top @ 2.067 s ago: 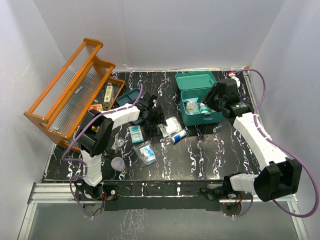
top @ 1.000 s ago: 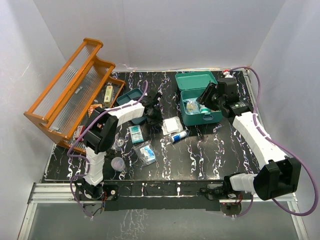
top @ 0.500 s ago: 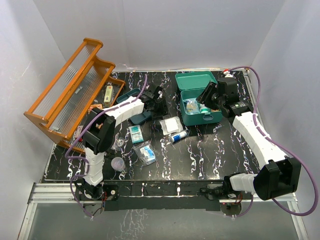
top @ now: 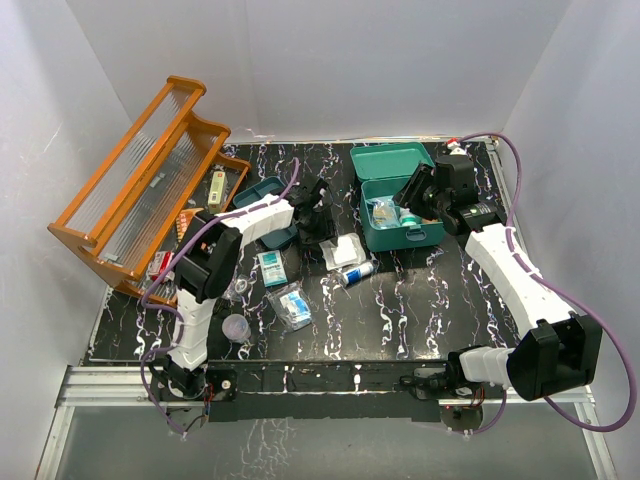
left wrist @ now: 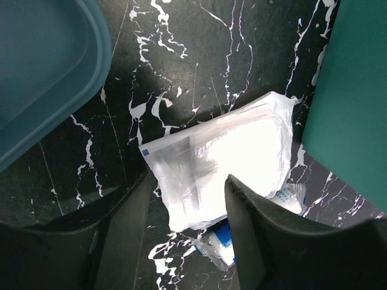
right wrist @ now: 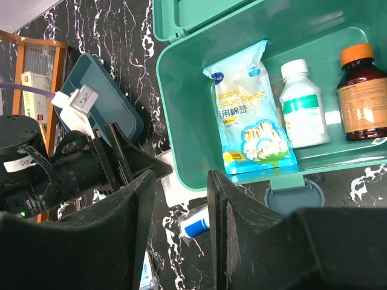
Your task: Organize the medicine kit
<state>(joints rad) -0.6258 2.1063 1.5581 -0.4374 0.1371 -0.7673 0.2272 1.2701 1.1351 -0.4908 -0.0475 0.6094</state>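
Observation:
The medicine kit's teal box [top: 385, 232] stands open at the back right, its lid [top: 388, 160] tipped back. Inside lie a cotton-swab bag [right wrist: 251, 115], a white bottle [right wrist: 304, 109] and a brown bottle [right wrist: 361, 93]. The matching teal insert tray [top: 262, 192] lies left of it, in the top left corner of the left wrist view as tray [left wrist: 42, 60]. My left gripper [top: 325, 228] is open just above a white gauze packet [left wrist: 224, 157], nothing between its fingers [left wrist: 248, 241]. A blue-and-white tube [left wrist: 221, 244] lies beside the packet. My right gripper [right wrist: 178, 223] hovers open over the box's front left.
An orange wooden rack [top: 140, 190] with clear ribbed panels leans at the back left, a small carton [top: 216, 187] in it. Two sachets [top: 272, 268] [top: 293, 305] and two small clear cups [top: 235, 327] lie front left.
My left gripper has partly closed above the white packet. The tray has stayed put. The right arm has stayed put.

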